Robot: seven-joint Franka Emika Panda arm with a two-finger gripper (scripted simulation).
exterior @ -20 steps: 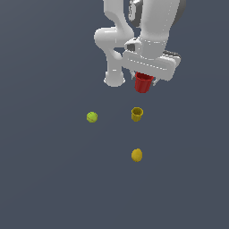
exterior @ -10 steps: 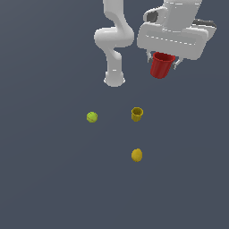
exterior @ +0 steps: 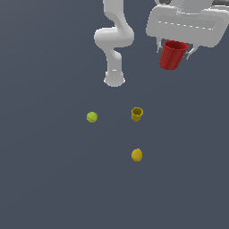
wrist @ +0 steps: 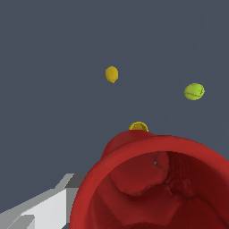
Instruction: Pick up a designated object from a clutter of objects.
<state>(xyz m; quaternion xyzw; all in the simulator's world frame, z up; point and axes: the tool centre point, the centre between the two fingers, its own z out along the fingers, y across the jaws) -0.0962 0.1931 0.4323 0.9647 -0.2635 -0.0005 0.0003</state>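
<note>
The red cup (exterior: 172,55) hangs high above the floor at the exterior view's upper right, held rim-up under my gripper (exterior: 174,48), which is shut on it. In the wrist view the red cup (wrist: 156,183) fills the foreground, its open mouth toward the camera. One grey finger (wrist: 42,210) shows beside it. Still on the floor are the yellow-ochre cup (exterior: 137,113), the lime-green ball (exterior: 92,117) and the yellow lemon-shaped ovoid (exterior: 137,155).
The arm's white base (exterior: 114,79) stands behind the items on the dark grey floor. In the wrist view the ochre cup (wrist: 138,127) peeks over the red cup's rim, with the ovoid (wrist: 112,74) and ball (wrist: 194,91) beyond.
My gripper has risen and moved toward the exterior view's right with the red cup in it. The three items on the floor have not moved.
</note>
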